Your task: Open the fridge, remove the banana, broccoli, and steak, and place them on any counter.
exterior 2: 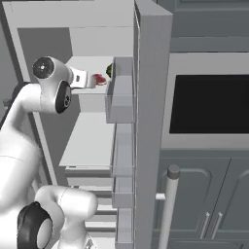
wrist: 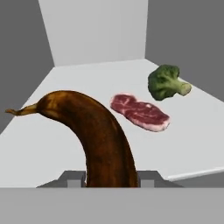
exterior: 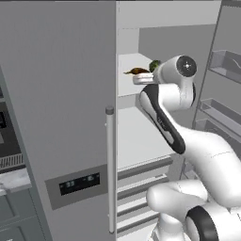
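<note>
Fridge (exterior: 56,117) stands with its right door swung open, left door shut; dark dispenser panel (exterior: 79,183) on the shut door beside the long silver handle (exterior: 110,169). Arm reaches in to the upper shelf (wrist: 78,83).

Gripper (wrist: 109,178) sits at the near edge of that shelf, fingers clenched on the banana (wrist: 94,135): in the hand view the two dark tips press the fruit's near end from either side. Banana is brown, overripe, curving up and away from the tips, its stem pointing left. From the left base view its dark tip (exterior: 136,71) pokes out left of the wrist.

Steak (wrist: 139,112) lies flat on the shelf, just right of the banana and a little farther in, not touching it. Broccoli (wrist: 166,82) rests farther back and right of the steak, stalk pointing right, near the side wall.

Right base view: steak (exterior 2: 99,79) red beside the hand; open door's bins (exterior 2: 120,92) are in front.
</note>
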